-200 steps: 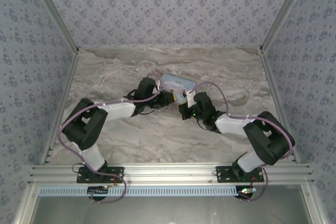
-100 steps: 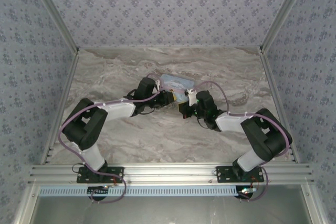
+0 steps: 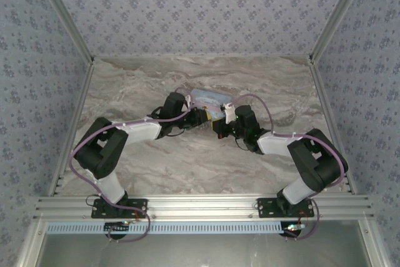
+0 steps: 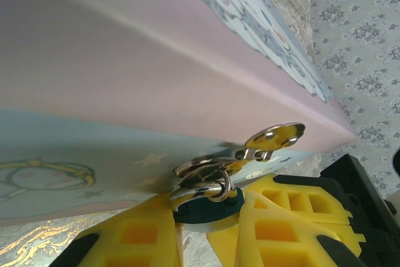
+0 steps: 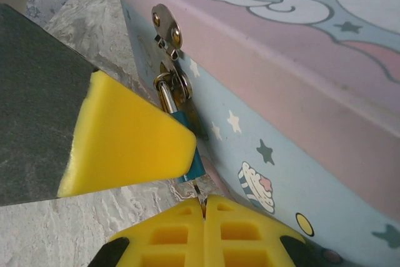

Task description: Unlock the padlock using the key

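The marble table (image 3: 156,161) spans the top view, and the pale blue cartoon tin (image 3: 209,98) lies a little toward 12 o'clock from its centre. The left arm (image 3: 134,132) reaches the tin's near side from 8 o'clock, and the right arm (image 3: 281,145) comes in from 4 o'clock. Their heads almost meet at the tin's 6 o'clock edge.

In the left wrist view the left gripper (image 4: 206,217) has its yellow fingers (image 4: 144,232) pressed against both sides of the padlock (image 4: 206,209), clamping the teal body. The shackle (image 4: 200,189) loops up toward 12 o'clock through the tin's metal hasp (image 4: 275,136), so the padlock hangs on the tin's front wall.

In the right wrist view the right gripper (image 5: 203,214) sits at 6 o'clock with its pads squeezed together on the key (image 5: 198,191). The key is a thin dark sliver pointing toward 12 o'clock, its tip right at the padlock's lower end. Whether it has entered the keyhole cannot be told.
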